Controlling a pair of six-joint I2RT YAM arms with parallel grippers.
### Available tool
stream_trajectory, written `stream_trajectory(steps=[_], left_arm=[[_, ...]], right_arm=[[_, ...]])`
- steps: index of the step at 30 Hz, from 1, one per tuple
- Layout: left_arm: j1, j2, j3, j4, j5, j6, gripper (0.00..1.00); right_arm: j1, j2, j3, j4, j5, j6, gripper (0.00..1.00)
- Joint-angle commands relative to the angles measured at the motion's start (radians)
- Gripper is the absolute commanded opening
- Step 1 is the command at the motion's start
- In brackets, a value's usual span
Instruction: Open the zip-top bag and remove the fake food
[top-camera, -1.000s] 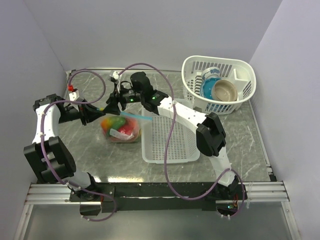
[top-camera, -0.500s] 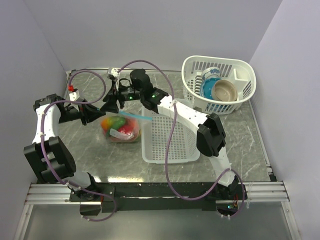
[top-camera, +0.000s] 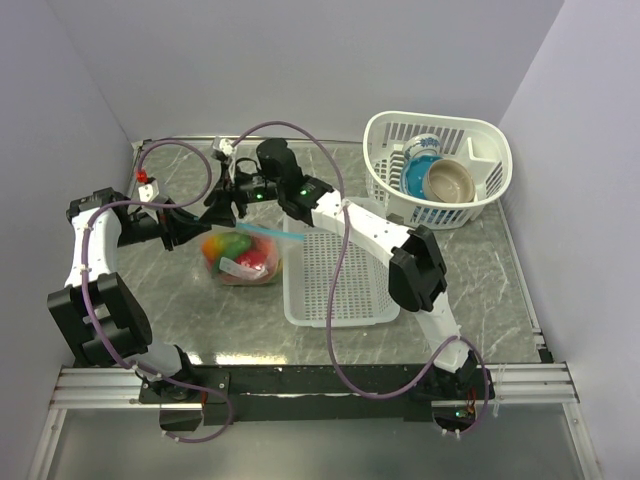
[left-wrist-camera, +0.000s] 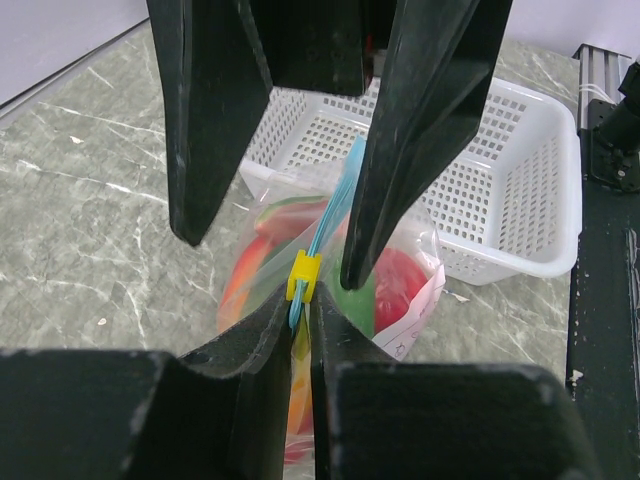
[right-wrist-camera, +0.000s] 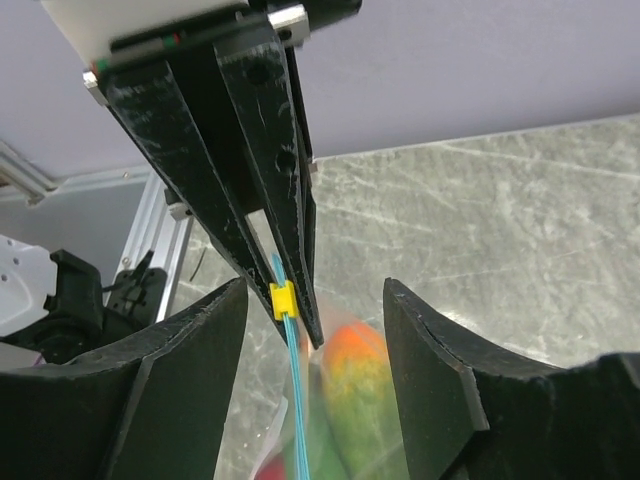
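I see left gripper (left-wrist-camera: 298, 312) pinched tight on teal strip (left-wrist-camera: 335, 205) of zip-top bag (top-camera: 243, 258) at yellow slider (left-wrist-camera: 304, 275), right gripper (right-wrist-camera: 315, 292) open, fingers straddling that strip, fake food (left-wrist-camera: 400, 285) inside, bag on table (top-camera: 180, 290) beside white basket (top-camera: 340, 290)

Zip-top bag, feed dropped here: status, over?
Left fingers shut on zip strip. Right fingers open, straddling it. Fake food inside bag. Nothing blocking.

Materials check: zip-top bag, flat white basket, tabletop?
Zip-top bag: thin clear plastic film, glossy and wrinkled; fake food shows through.
Flat white basket: moulded plastic, probably rigid; uniform slotted mesh.
Tabletop: grey with white veins, stone look, possibly laminate.
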Motion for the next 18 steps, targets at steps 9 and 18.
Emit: stream_trajectory(steps=[9,18], left_arm=[[-0.004,-0.01,0.016,-0.043,0.131,0.017,0.16],[-0.002,-0.002,0.004,-0.042,0.124,0.025,0.16]], right_arm=[[0.018,0.024,0.047,0.011,-0.04,0.007,0.45],[0.019,-0.004,0.004,0.042,-0.032,0.004,0.15]])
